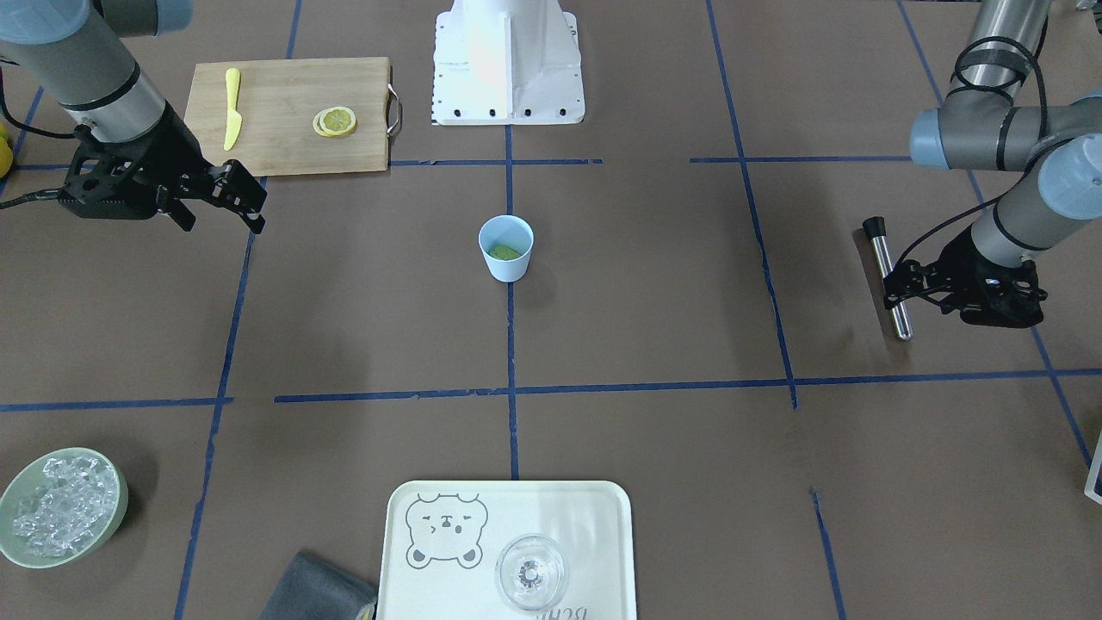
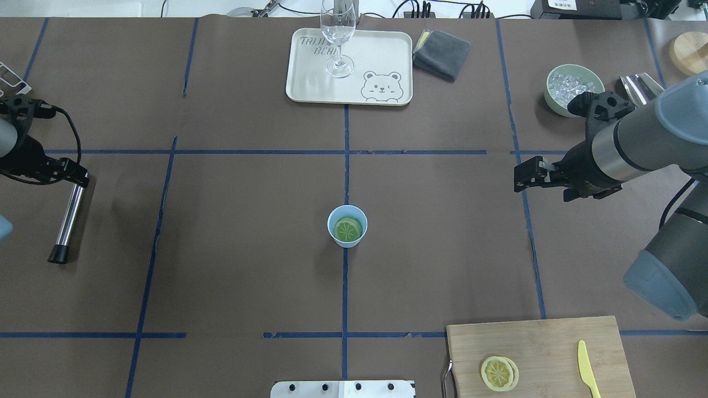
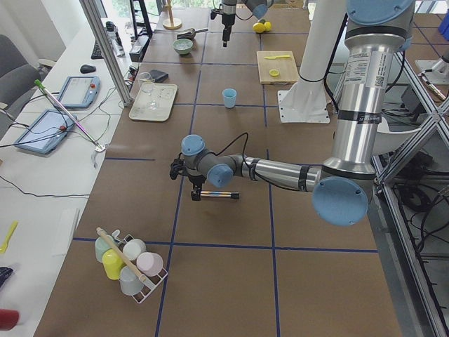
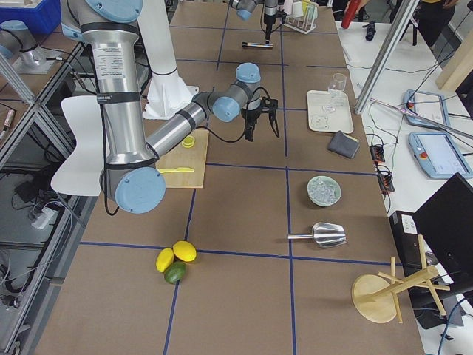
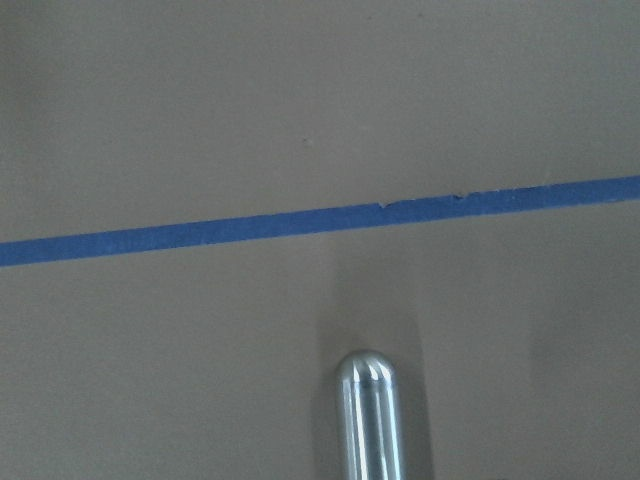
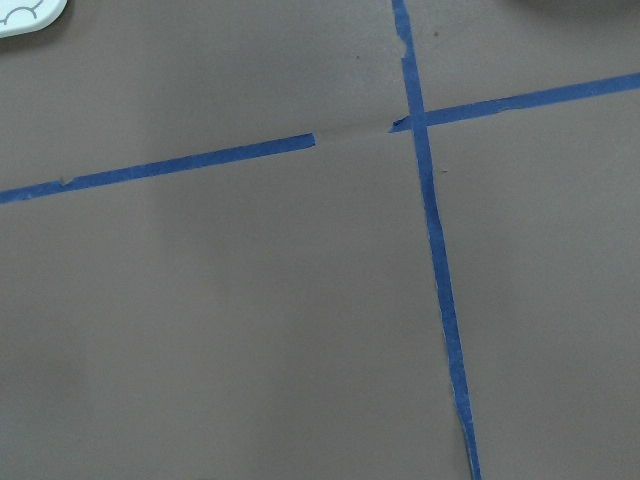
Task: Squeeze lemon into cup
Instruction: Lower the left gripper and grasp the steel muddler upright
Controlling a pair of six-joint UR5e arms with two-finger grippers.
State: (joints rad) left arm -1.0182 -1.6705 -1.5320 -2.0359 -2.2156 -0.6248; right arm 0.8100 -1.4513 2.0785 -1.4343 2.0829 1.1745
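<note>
Light-blue plastic, the cup (image 1: 506, 269) stands upright at the middle of the brown table, on a blue tape line. The lemon (image 2: 348, 230), a round slice with its cut face up, lies flat inside the cup near the bottom. Whether any juice is in there with it cannot be seen.

No gripper is near the cup. The right gripper (image 2: 539, 179) hangs over bare table well to one side, jaws apart and holding nothing. The left gripper (image 1: 897, 291) is low over the far side of the table, right at a steel rod (image 1: 881, 257) with a black cap that lies flat there. It cannot be told whether the jaws are clamped on the rod or only straddle it.

More lemon slices (image 2: 499, 373) rest on a wooden cutting board (image 2: 553, 342) beside a yellow knife (image 2: 588, 367).

The lemon seems already delivered, so the step in hand looks like pressing it. That would call for the left arm to lift the rod, turn it upright and bring it down inside the narrow cup without tipping it.
</note>
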